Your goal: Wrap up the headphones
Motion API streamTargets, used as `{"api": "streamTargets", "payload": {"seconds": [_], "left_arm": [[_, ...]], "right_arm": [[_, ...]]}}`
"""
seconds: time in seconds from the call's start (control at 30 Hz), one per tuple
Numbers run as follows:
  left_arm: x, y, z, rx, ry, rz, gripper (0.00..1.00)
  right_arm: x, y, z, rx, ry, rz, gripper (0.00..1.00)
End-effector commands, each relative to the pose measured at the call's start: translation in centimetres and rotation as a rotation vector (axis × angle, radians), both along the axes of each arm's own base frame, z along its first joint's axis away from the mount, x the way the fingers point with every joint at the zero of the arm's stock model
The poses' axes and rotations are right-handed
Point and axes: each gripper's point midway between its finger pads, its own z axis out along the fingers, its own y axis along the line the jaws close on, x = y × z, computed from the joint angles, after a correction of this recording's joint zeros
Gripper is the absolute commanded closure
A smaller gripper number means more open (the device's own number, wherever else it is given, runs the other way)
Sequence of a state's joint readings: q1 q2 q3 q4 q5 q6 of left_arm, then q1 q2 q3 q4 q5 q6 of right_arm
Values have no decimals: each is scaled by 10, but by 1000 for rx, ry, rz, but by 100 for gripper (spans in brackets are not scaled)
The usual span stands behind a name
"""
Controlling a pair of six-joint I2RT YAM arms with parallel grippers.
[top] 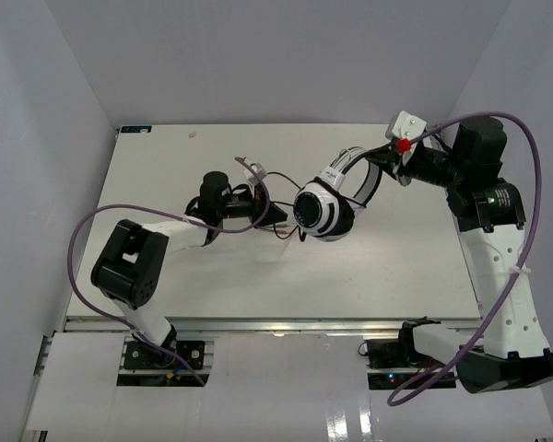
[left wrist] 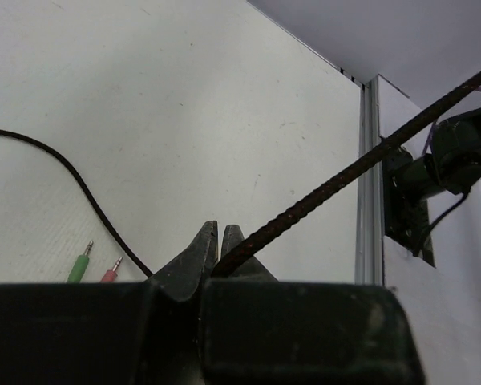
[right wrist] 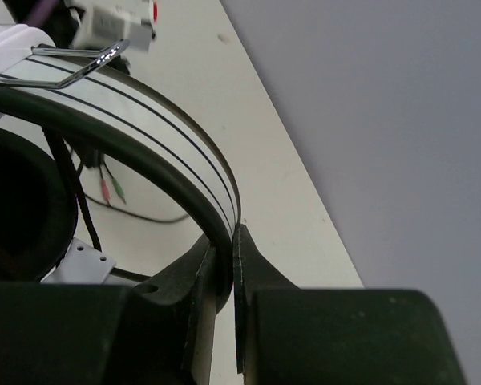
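white desk enclosed by pale grey walls; surface plain and matt. the headphones are located near the middle of the desk, between the two arms, cups together with the white shell and black pad facing the overhead camera. whether the cups rest on the desk or hang just above it cannot be told. the headband arcs up and right from the cups to the right hand, whose fingers are closed tight on the band's edge, white strip with thin black lines pinched between them. the left hand sits just left of the cups; its fingers are closed almost to touching, gripping the black braided cord, which runs straight and taut from the tips up toward the right. a second stretch of cord curves slack across the desk beside it. two plugs, one green, one pink, hang above the desk just left of the left hand's fingertips.
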State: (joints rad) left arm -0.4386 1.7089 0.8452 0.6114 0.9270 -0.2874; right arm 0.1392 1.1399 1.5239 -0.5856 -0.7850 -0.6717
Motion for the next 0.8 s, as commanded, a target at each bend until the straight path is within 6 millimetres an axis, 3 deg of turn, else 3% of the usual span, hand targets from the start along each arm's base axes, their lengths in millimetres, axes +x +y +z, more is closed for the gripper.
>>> {"api": "streamTargets", "payload": {"seconds": [0.0, 0.13, 0.27, 0.37, 0.57, 0.77], "left_arm": [[-5, 10, 42, 13, 60, -70, 100], [2, 15, 55, 67, 139, -55, 100], [9, 14, 69, 90, 205, -59, 100], [5, 10, 86, 55, 258, -105, 100], [-24, 10, 111, -9, 370, -257, 99], [-44, 13, 129, -37, 421, -333, 90]], "right_arm": [[4, -25, -32, -242, -127, -89, 92], [3, -20, -63, -366, -174, -90, 92], [-2, -3, -89, -456, -194, -77, 92], [6, 7, -111, -509, -202, -151, 92], [52, -6, -101, -434, -210, -466, 92], [79, -19, -83, -388, -284, -651, 92]]}}
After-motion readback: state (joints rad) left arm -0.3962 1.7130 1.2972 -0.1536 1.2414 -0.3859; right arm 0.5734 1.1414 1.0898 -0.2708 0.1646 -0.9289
